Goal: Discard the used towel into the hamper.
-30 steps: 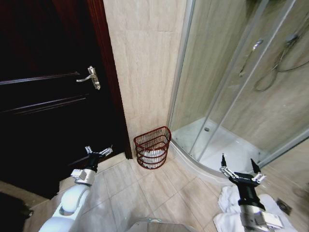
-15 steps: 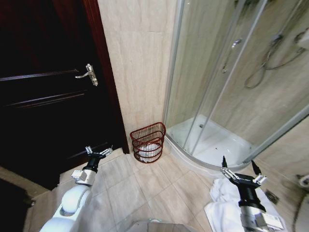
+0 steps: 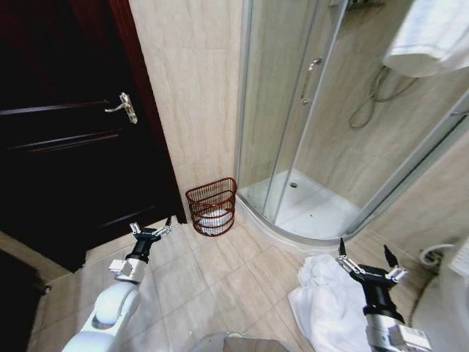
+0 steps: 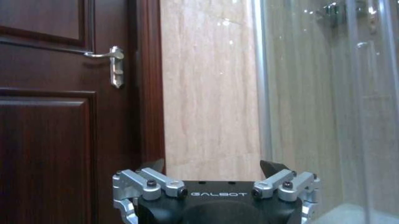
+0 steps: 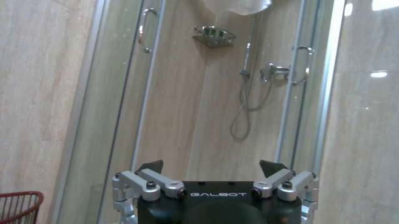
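Nearest, the left gripper (image 3: 152, 230) is held level well above the tiled floor (image 3: 220, 286), fingers spread and empty. The right gripper (image 3: 364, 259) is raised at the other side, fingers also wide apart and empty, above a crumpled white towel (image 3: 322, 301) lying on the floor by the curved step of the shower (image 3: 308, 213). Bare tiles lie open between the two arms. Farther off, the hamper (image 3: 212, 207) stands against the beige wall (image 3: 190, 95), squeezed between the dark door (image 3: 66, 139) and the shower's glass edge, with something white inside it. Another white towel (image 3: 432, 33) hangs high over the shower.
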### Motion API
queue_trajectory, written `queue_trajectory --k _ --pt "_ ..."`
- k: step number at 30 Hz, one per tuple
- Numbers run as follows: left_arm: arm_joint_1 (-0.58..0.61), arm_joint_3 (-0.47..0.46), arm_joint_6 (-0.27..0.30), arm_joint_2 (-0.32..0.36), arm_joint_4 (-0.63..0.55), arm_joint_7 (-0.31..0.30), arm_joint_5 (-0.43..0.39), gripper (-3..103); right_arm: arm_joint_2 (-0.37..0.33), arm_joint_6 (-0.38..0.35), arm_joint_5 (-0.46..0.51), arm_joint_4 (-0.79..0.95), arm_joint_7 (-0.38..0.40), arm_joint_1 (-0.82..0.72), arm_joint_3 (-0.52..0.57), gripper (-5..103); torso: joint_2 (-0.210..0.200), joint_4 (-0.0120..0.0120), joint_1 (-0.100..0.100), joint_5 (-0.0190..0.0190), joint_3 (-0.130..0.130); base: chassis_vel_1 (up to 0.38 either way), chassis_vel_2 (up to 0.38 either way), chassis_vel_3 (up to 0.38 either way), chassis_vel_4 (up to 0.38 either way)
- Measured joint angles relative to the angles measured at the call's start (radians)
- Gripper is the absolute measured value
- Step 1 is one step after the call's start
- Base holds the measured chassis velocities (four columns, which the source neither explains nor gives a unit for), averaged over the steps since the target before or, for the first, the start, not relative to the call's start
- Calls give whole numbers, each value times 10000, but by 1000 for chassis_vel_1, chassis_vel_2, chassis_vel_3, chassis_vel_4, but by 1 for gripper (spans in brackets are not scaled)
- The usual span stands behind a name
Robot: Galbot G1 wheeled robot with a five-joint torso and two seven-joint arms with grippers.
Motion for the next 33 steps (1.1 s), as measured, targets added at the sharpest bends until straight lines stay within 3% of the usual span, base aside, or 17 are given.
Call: queue_trajectory --k 19,26,31,33 --pt "-179 193 -43 -174 151 0 62 100 0 -80 52 -81 134 120 71 100 0 1 -1 1 -1 -28 -274 27 284" --pt "-153 238 -97 -211 180 0 81 100 0 -81 136 -260 171 122 129 100 1 7 -1 -1 -1 -103 -312 125 312" --pt "-159 223 -137 -187 175 4 86 100 1 -71 133 -280 174 173 90 100 0 -8 0 -6 -1 -182 -374 190 403" --pt "-143 222 -152 -188 166 5 87 100 0 -46 131 -291 174 178 88 100 0 -4 -1 -4 -1 -224 -416 229 354"
